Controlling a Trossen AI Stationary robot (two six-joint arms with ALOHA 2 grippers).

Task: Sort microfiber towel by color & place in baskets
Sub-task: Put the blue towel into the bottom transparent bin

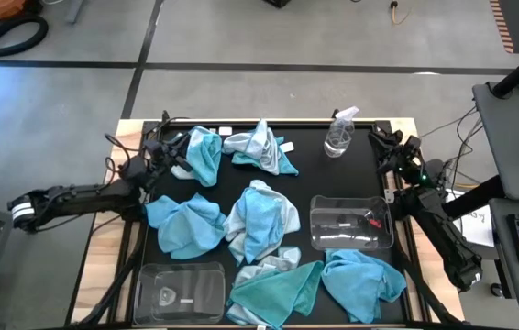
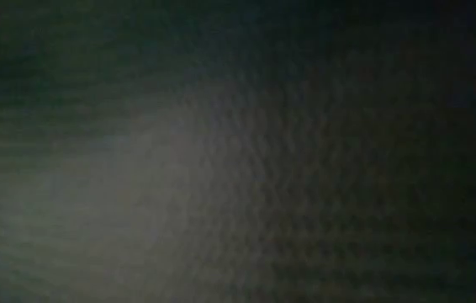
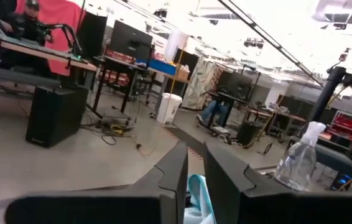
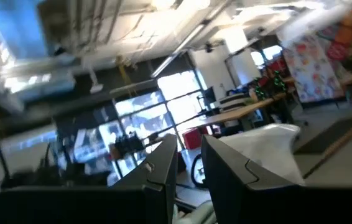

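Observation:
Several towels lie crumpled on the black table. Bright blue ones are at the far left (image 1: pixel 203 154), left middle (image 1: pixel 186 225) and near right (image 1: pixel 360 280). A teal one (image 1: pixel 278 286) is at the near edge. Mixed pale and blue heaps are at the far middle (image 1: pixel 259 148) and the centre (image 1: pixel 261 218). One clear basket (image 1: pixel 351 240) stands right of centre, the other (image 1: pixel 179 291) near left. My left gripper (image 1: pixel 170 145) (image 3: pixel 194 171) is shut, level beside the far-left towel (image 3: pixel 198 196). My right gripper (image 1: pixel 380 147) (image 4: pixel 189 165) is shut at the far right.
A clear spray bottle (image 1: pixel 339 136) (image 3: pixel 297 163) stands at the far edge, just left of my right gripper; its white head (image 4: pixel 269 149) shows in the left wrist view. The low view is dark and shows nothing. Bare black table lies between the heaps.

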